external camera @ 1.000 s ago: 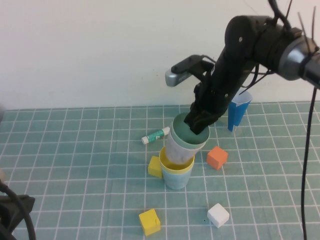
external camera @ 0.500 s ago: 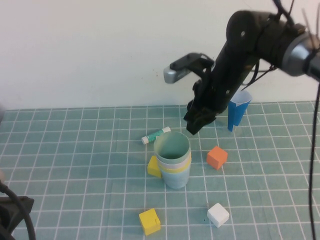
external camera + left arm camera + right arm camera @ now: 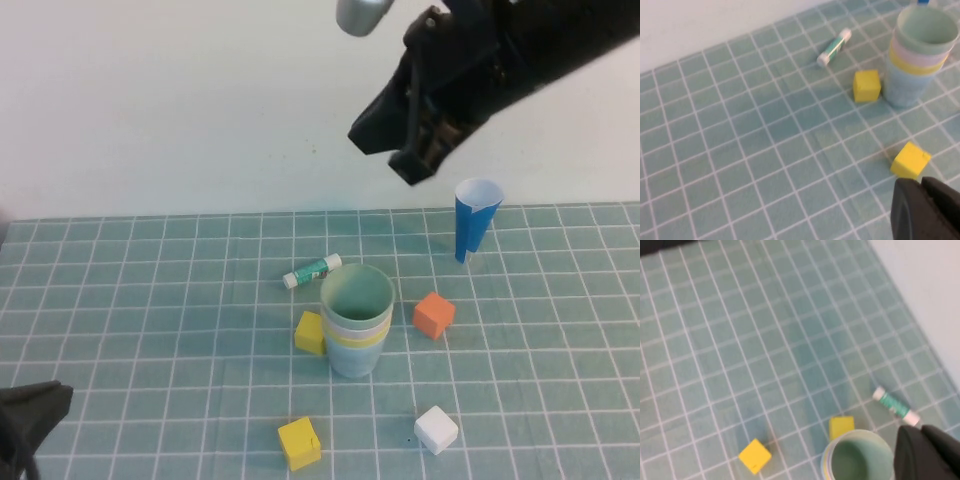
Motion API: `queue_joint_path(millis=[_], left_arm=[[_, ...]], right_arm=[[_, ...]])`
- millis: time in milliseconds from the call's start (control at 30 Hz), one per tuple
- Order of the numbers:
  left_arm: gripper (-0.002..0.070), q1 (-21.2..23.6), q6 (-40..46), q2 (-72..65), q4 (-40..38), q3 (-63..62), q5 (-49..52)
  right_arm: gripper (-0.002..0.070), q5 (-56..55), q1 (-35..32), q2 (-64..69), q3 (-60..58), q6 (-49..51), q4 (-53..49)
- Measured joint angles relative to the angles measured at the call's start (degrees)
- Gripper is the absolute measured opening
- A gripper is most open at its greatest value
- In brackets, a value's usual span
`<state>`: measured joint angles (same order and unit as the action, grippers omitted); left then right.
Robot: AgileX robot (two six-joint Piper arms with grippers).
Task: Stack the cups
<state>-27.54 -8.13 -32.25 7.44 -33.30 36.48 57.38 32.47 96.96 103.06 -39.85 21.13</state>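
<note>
Cups nested in one stack, both tools clear of them

The cups [image 3: 356,320] stand upright as a single nested stack mid-tabletop [image 3: 150,330], pale green innermost, pink and yellow rims below it, light blue outermost. A yellow cube [image 3: 311,333] touches the stack's left side; an orange cube [image 3: 433,314] sits near its right. The right tool [image 3: 415,160] hangs high above, holding nothing; whether its fingers are apart I cannot tell. The left tool [image 3: 925,210] hangs well above the table at the near left corner, fingers together
</note>
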Motion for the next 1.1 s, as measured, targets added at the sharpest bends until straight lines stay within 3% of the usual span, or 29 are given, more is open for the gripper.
queue_joint_path(millis=[167,300,433,567,800,1100], left_arm=[[-0.0001,0.00,0.00,5.29,-1.69,4.35,-3.54],[-0.0001,0.00,0.00,7.25,-2.19,6.52,-2.74],[-0.0001,0.00,-0.07,7.38,-2.38,8.07,-0.75],[-0.0001,0.00,-0.07,7.38,-2.38,9.11,1.49],[-0.0002,0.00,-0.07,7.38,-2.67,9.25,4.14],[-0.0002,0.00,-0.07,7.38,-3.01,9.25,4.14]], right_arm=[[-0.0001,-13.90,1.42,-12.64,-17.42,-3.60,1.83],[-0.0001,-22.64,1.42,-24.02,-31.65,-12.53,7.90],[-0.0001,-26.84,1.42,-35.25,-42.11,-21.69,14.79],[-0.0001,-28.03,1.42,-44.51,-49.75,-24.41,17.39],[-0.0001,-28.24,1.42,-53.19,-56.53,-24.94,18.00],[-0.0001,-28.38,1.42,-52.99,-56.87,-25.38,18.28]])
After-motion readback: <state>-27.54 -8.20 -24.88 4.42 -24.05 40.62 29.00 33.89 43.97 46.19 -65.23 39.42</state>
